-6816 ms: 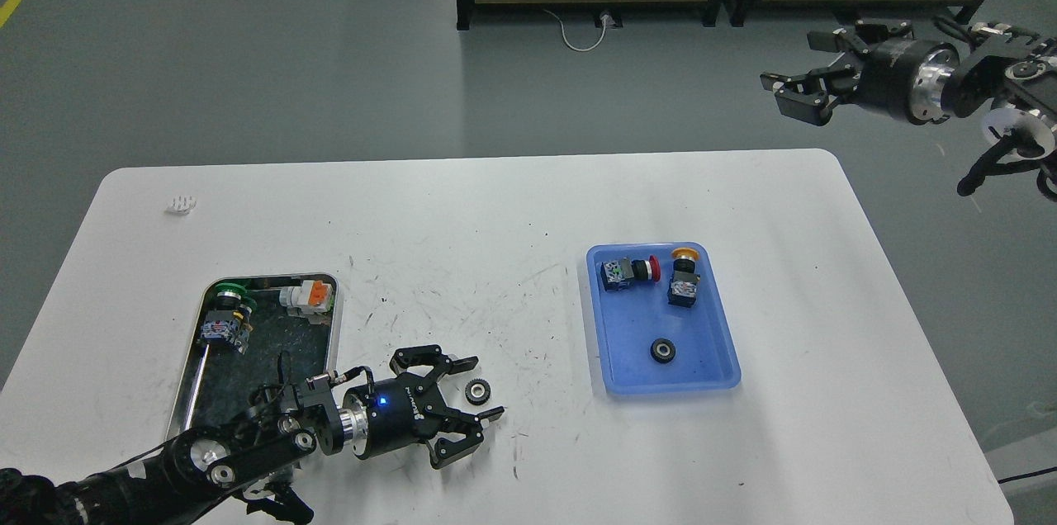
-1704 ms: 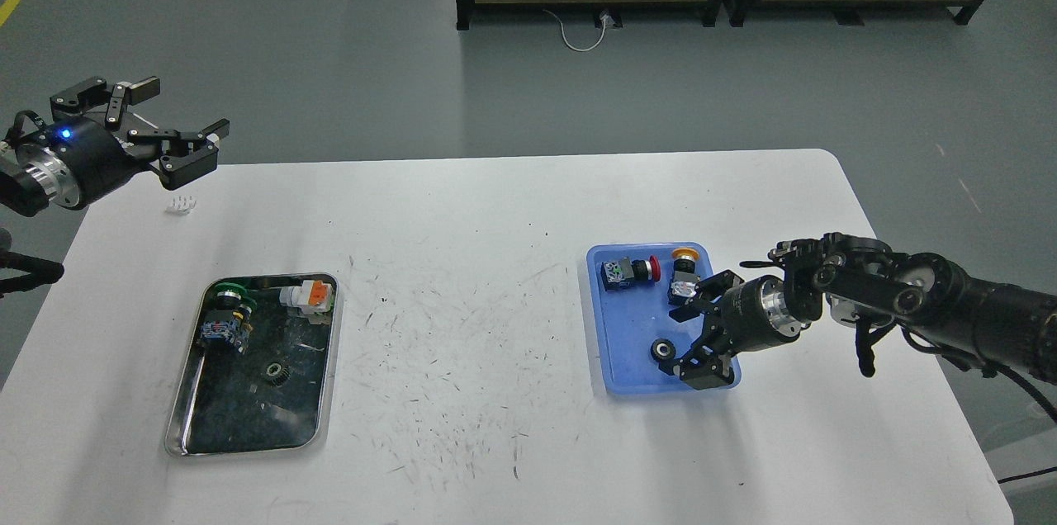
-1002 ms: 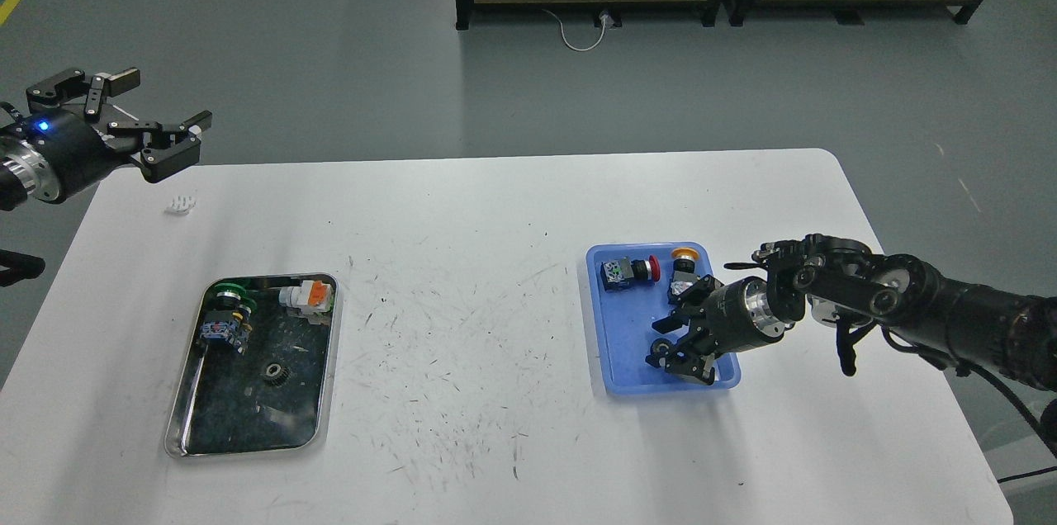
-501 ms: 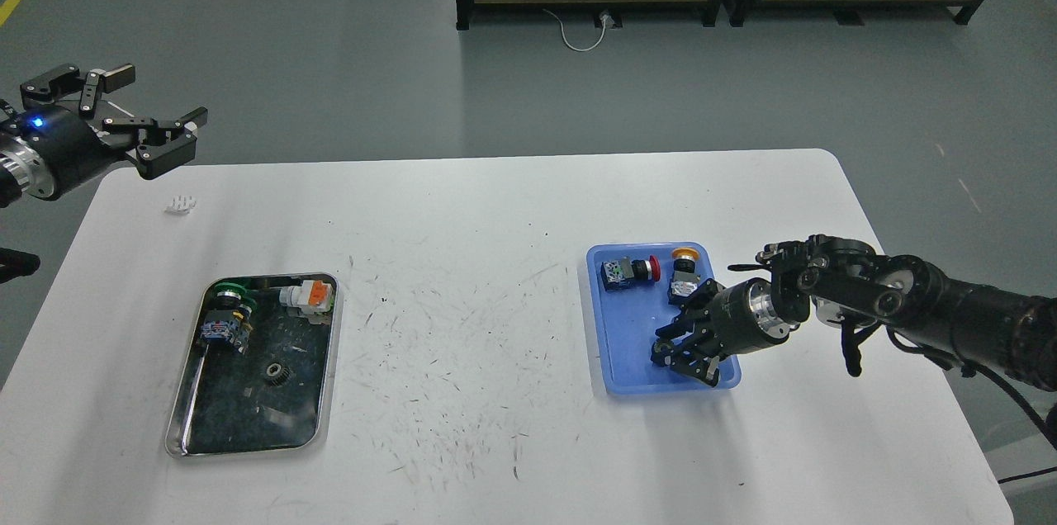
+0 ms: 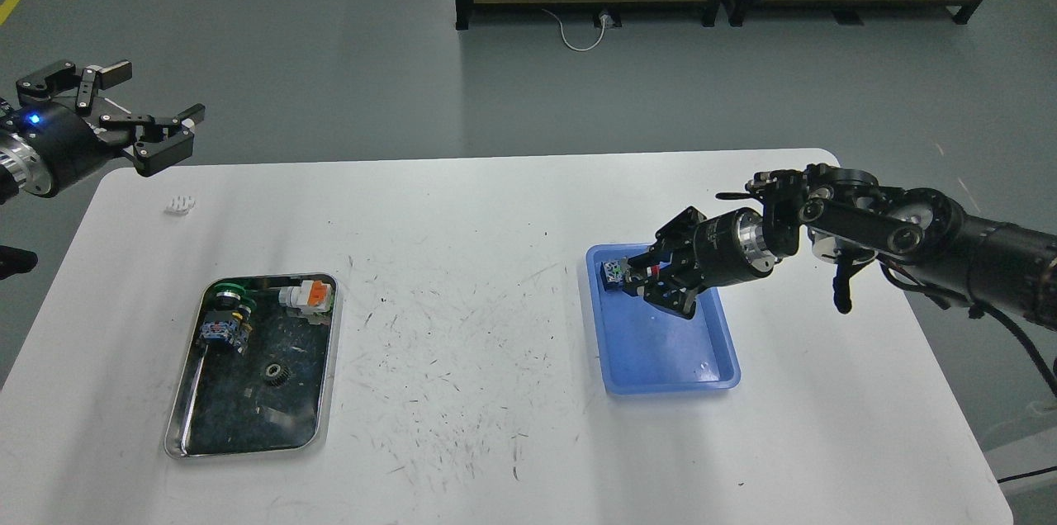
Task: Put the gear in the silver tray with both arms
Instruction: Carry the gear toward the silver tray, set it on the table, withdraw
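The silver tray [image 5: 333,360] lies at the front left of the white table, with one dark gear [image 5: 273,374] on its bottom. My right gripper [image 5: 648,287] hangs above the far half of the blue plastic tray [image 5: 731,360]. Its fingers are closed together on a small black gear that barely shows between them. The spot in the blue tray where that gear lay is bare. My left gripper [image 5: 157,100] is open and empty, held high beyond the table's far left corner.
The silver tray also holds a green-capped switch [image 5: 225,312] and an orange-and-white part [image 5: 307,295]. A red-button switch [image 5: 613,271] lies in the blue tray, partly behind my right gripper. A small white piece [image 5: 180,204] lies near the far left corner.
My right gripper shut on the black gear in the blue tray, then rose and moved left and farther away with it. The left gripper has risen and moved left and farther away.
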You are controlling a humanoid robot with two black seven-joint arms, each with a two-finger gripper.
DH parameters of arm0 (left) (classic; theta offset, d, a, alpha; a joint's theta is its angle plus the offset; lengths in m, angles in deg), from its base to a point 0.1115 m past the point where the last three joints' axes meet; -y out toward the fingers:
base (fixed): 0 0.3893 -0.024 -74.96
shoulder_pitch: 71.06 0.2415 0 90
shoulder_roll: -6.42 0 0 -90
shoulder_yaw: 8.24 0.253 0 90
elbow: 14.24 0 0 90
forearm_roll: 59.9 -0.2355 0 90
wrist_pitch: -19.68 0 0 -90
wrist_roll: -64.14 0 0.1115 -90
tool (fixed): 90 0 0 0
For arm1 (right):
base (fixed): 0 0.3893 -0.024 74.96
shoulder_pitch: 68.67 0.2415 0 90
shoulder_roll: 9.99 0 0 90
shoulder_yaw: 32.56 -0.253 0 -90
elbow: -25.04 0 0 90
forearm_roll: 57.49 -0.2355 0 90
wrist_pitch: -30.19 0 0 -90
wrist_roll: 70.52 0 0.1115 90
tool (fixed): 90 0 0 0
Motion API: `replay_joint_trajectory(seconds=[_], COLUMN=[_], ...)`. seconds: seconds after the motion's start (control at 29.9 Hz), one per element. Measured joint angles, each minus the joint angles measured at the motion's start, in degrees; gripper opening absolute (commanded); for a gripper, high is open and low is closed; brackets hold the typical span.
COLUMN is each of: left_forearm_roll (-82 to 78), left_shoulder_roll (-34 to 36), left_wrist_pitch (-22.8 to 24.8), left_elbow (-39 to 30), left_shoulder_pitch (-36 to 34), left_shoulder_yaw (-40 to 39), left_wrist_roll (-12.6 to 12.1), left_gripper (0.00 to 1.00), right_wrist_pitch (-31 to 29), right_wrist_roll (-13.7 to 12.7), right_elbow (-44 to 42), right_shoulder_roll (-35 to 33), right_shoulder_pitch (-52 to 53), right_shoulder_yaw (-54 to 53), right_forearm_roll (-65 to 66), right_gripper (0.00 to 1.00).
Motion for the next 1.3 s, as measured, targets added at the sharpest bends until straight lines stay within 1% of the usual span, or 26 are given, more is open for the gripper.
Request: replay_joint_trajectory(seconds=[0.3, 0.43, 0.63, 0.8, 0.97, 1.07, 1.17, 1.3], left_forearm_roll=[0.0, 0.1, 0.1, 0.1, 0.1, 0.3, 0.3, 0.4], left_shoulder_roll=[-0.7, -1.1, -1.6, -1.6, -1.6, -1.7, -1.7, -1.7], left_wrist_pitch=[-1.2, -1.8, -2.3, -2.3, -2.3, -2.3, -2.3, -2.3], left_elbow=[0.0, 0.0, -0.1, 0.0, 0.0, -0.1, -0.1, -0.1], left_shoulder_pitch=[0.3, 0.0, -0.3, -0.3, -0.3, -0.3, -0.3, -0.3], left_shoulder_yaw=[0.0, 0.0, 0.0, -0.1, -0.1, -0.1, -0.1, -0.1], left_wrist_roll=[-0.1, -1.0, -1.5, -1.5, -1.4, -1.4, -1.4, -1.4], left_gripper=[0.98, 0.98, 0.98, 0.98, 0.98, 0.98, 0.98, 0.98], right_wrist_pitch=[0.0, 0.0, 0.0, 0.0, 0.0, 0.0, 0.0, 0.0], right_wrist_roll=[0.0, -0.1, -0.1, -0.1, -0.1, -0.1, -0.1, 0.1], right_elbow=[-2.4, -3.4, -5.0, -5.9, -7.4, -8.5, -9.4, -9.8], right_shoulder_roll=[11.8, 16.3, 21.3, 24.0, 24.5, 24.5, 24.5, 24.5], right_shoulder_pitch=[1.8, 2.0, 1.9, 1.5, 1.2, 1.2, 1.2, 1.2], right_shoulder_yaw=[2.0, 4.4, 7.4, 9.6, 10.5, 10.5, 10.5, 10.3], right_forearm_roll=[-0.4, -0.4, -0.3, -0.3, -0.2, -0.2, -0.2, -0.2], right_gripper=[0.26, 0.27, 0.27, 0.29, 0.45, 0.52, 0.57, 0.61])
